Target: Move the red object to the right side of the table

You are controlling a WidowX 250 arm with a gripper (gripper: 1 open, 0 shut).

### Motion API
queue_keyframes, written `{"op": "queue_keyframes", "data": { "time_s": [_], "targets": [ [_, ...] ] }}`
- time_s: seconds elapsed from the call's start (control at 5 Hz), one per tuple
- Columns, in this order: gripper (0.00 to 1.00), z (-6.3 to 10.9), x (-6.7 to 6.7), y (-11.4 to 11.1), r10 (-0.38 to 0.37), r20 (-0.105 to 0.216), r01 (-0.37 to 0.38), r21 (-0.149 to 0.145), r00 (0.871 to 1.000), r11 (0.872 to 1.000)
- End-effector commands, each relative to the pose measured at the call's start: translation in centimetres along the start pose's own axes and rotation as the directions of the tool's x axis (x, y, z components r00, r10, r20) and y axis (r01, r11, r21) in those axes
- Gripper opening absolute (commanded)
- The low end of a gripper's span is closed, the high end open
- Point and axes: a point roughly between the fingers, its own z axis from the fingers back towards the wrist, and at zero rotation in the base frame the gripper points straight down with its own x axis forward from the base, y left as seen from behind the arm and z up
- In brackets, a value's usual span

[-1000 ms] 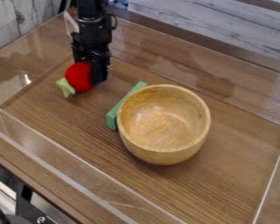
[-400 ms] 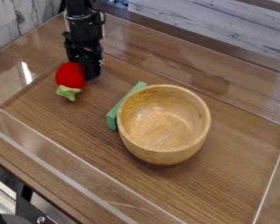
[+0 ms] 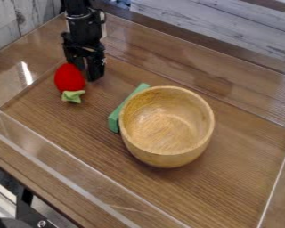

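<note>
The red object (image 3: 70, 77), a small rounded strawberry toy with a pale green leafy end toward the front, lies on the brown wood-grain table (image 3: 61, 134) at the left. My black gripper (image 3: 85, 69) points straight down right behind and beside it, jaws open, with nothing between them. Whether a finger still touches the toy is unclear.
A wooden bowl (image 3: 166, 125) stands in the middle of the table. A flat green piece (image 3: 124, 107) lies against the bowl's left side. Low clear acrylic walls (image 3: 121, 189) edge the tabletop. Bare wood shows to the right of the bowl.
The gripper opened and let go of the red toy, which shifted slightly left and now rests on the table. The gripper itself edged a little left.
</note>
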Motion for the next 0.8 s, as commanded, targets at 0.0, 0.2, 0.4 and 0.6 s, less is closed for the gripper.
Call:
{"op": "queue_keyframes", "data": {
  "time_s": [0.0, 0.2, 0.4, 0.6],
  "targets": [
    [0.0, 1.3, 0.5, 0.5, 0.037, 0.036, -0.037, 0.021, 0.999, 0.999],
    [0.0, 2.9, 0.3, 0.9, 0.136, 0.096, -0.141, 0.038, 0.986, 0.989],
    [0.0, 6.4, 0.5, 1.1, 0.197, 0.155, -0.207, 0.049, 0.968, 0.977],
    [0.0, 10.7, 0.6, 0.9, 0.254, 0.226, -0.273, 0.056, 0.94, 0.96]
  ]
}}
